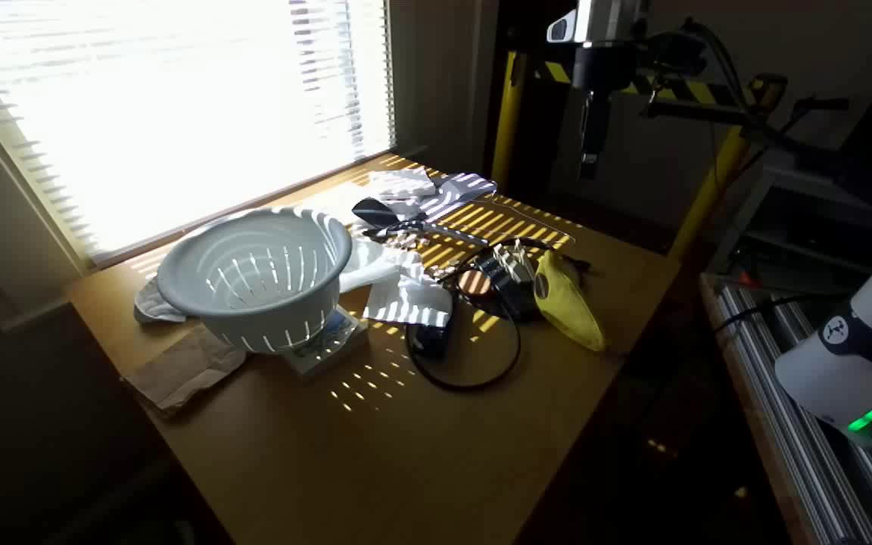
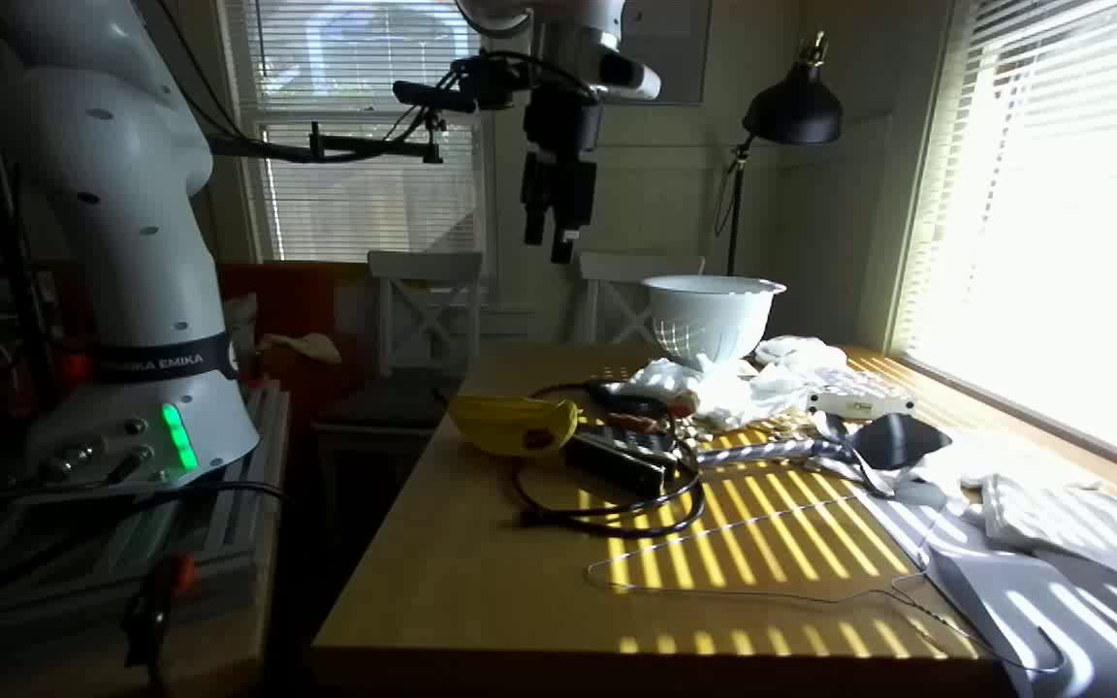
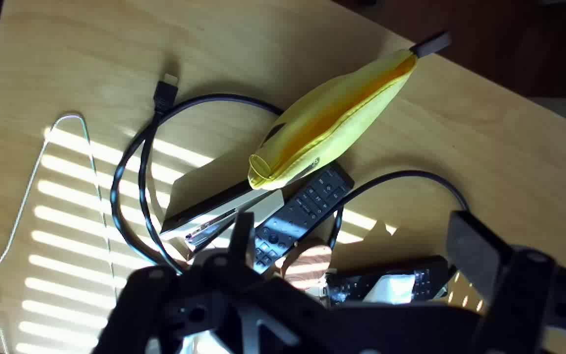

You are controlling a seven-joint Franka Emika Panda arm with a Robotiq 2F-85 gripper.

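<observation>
My gripper [image 3: 354,223] is open and empty, high above the table; it also shows in both exterior views [image 1: 589,170] [image 2: 551,247]. It touches nothing. In the wrist view, a black remote [image 3: 307,201] lies below the left finger, beside a grey-white stapler [image 3: 261,209]. A round wooden piece [image 3: 308,265] and a second dark remote [image 3: 425,278] lie below, between the fingers. A yellow banana-shaped pouch [image 3: 342,115] lies beyond them; it shows in both exterior views [image 1: 568,306] [image 2: 510,427]. A black cable [image 3: 229,97] loops around these things.
A pale colander [image 1: 254,291] stands on a book or box [image 1: 334,356] near the window. A brown paper bag [image 1: 182,371] lies beside it. White crumpled plastic [image 2: 743,393], a black-headed utensil [image 2: 893,441], grey cloth [image 2: 1014,591] and a thin wire [image 2: 752,593] lie around. Sunlight stripes the table [image 2: 442,582].
</observation>
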